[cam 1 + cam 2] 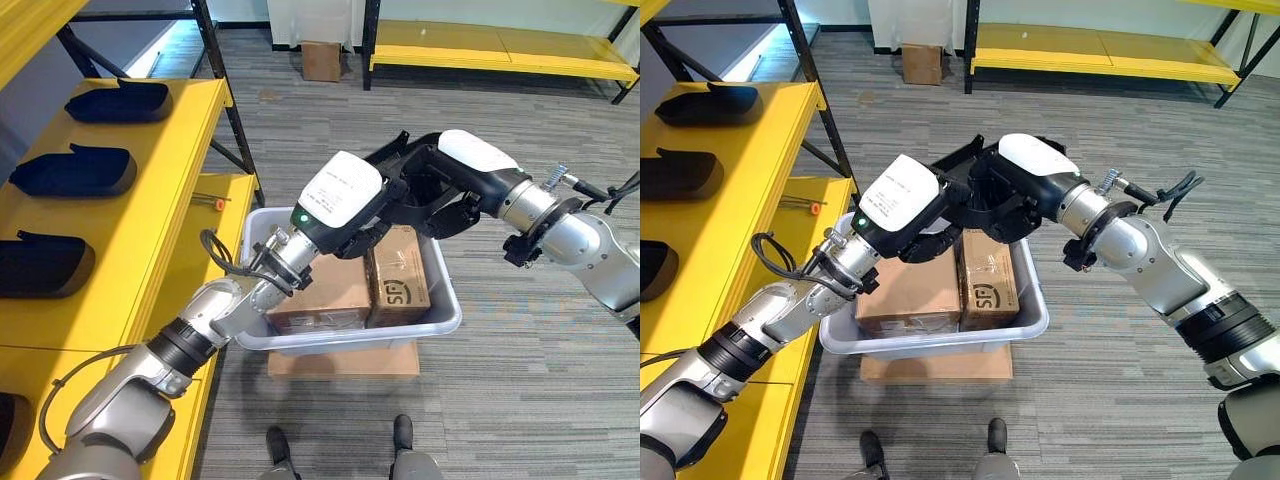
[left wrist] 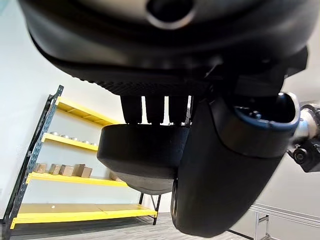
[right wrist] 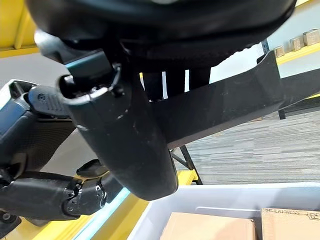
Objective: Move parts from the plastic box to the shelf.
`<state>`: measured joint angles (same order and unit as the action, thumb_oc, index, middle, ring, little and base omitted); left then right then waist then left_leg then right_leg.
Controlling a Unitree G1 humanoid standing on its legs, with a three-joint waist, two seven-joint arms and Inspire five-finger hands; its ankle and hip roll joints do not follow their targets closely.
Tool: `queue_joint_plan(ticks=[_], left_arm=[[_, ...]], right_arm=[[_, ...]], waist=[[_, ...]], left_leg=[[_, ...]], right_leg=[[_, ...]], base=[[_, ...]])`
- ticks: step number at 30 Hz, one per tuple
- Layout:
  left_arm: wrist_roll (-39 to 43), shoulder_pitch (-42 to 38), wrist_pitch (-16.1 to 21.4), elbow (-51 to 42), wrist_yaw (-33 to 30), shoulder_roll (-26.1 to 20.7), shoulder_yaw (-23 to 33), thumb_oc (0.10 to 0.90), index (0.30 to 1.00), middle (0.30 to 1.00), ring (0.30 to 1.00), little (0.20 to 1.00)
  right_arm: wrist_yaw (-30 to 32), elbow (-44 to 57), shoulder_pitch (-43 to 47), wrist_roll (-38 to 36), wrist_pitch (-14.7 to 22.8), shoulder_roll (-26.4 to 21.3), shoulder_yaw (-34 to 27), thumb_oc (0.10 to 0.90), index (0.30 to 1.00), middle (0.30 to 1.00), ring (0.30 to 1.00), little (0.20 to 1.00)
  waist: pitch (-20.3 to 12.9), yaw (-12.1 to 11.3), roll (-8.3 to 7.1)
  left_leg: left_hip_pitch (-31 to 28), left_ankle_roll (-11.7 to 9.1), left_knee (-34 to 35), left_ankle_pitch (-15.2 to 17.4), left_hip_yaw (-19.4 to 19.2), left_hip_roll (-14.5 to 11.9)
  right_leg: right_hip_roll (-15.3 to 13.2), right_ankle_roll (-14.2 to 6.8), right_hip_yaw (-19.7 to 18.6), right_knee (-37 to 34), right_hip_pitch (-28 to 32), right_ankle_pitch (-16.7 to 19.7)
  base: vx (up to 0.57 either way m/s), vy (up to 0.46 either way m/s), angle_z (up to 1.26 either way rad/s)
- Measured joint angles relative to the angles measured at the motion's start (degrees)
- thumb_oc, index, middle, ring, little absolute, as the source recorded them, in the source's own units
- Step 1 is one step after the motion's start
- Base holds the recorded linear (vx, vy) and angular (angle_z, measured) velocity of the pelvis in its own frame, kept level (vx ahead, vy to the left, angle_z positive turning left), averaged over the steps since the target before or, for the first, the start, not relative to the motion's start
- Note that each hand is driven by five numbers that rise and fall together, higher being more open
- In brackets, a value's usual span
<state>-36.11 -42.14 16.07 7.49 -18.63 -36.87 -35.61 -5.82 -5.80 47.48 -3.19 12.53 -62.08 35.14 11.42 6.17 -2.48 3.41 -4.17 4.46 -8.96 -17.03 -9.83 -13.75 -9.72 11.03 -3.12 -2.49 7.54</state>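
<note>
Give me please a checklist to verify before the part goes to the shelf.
1. Part held by both hands: ok; left hand and right hand are curled on it.
2. Part lifted clear of the box: ok.
3. Free place on the shelf: ok, bare yellow between the parts already there.
4. Grip firm enough: cannot tell.
5. Cartons left in the box: ok, untouched.

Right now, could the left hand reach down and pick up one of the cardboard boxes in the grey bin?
Probably not: the left hand and the right hand are both curled round a black part held above the bin. The cardboard boxes lie uncovered below, but the left hand is occupied.
</note>
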Motion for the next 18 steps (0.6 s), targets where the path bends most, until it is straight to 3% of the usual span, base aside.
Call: queue_joint_plan(ticks=[11,12,13,14,18], left_arm=[[0.0,0.0,0.0,0.1,0.0,0.0,0.0,0.400,0.300,0.300,0.300,0.300],[0.0,0.0,0.0,0.1,0.0,0.0,0.0,0.400,0.300,0.300,0.300,0.300],[0.0,0.0,0.0,0.1,0.0,0.0,0.0,0.400,0.300,0.300,0.300,0.300],[0.0,0.1,0.1,0.3,0.1,0.0,0.1,0.400,0.300,0.300,0.300,0.300],[0.0,0.9,-0.3,1.2,0.4,0.0,0.0,0.400,0.300,0.300,0.300,0.300]], right_arm=[[0.0,0.0,0.0,0.3,0.0,0.1,0.0,0.400,0.300,0.300,0.300,0.300],[0.0,0.0,0.0,0.3,0.0,0.1,0.0,0.486,0.421,0.421,0.421,0.421],[0.0,0.0,0.0,0.3,0.0,0.3,0.0,0.645,0.643,0.643,0.643,0.643],[0.0,-0.1,0.0,0.3,-0.1,0.6,0.0,0.900,1.000,1.000,1.000,1.000],[0.1,0.0,-0.1,-0.4,-0.1,2.0,-0.8,0.900,1.000,1.000,1.000,1.000]], waist=[[0.0,0.1,0.00],[0.0,0.1,0.00],[0.0,0.1,0.01],[0.0,0.1,0.02],[0.0,0.2,0.02]], left_leg=[[-0.2,0.0,0.0,0.0,-0.1,0.0],[-0.2,0.0,0.0,0.0,-0.1,0.0],[-0.3,0.0,0.0,0.0,-0.1,0.0],[-0.3,0.0,0.0,0.0,-0.2,0.0],[-0.5,0.0,0.0,0.0,-0.4,-0.1]], right_leg=[[0.1,0.1,-0.3,0.0,0.0,0.1],[0.1,0.1,-0.3,0.0,0.0,0.1],[0.1,0.1,-0.3,0.0,0.0,0.1],[0.1,0.1,-0.4,0.0,0.0,0.1],[0.1,0.1,-0.6,0.0,0.0,0.1]], base=[[0.00,0.000,0.00],[0.00,0.000,0.00],[0.00,0.000,0.00],[0.00,0.000,0.00],[0.00,0.002,-0.01]])
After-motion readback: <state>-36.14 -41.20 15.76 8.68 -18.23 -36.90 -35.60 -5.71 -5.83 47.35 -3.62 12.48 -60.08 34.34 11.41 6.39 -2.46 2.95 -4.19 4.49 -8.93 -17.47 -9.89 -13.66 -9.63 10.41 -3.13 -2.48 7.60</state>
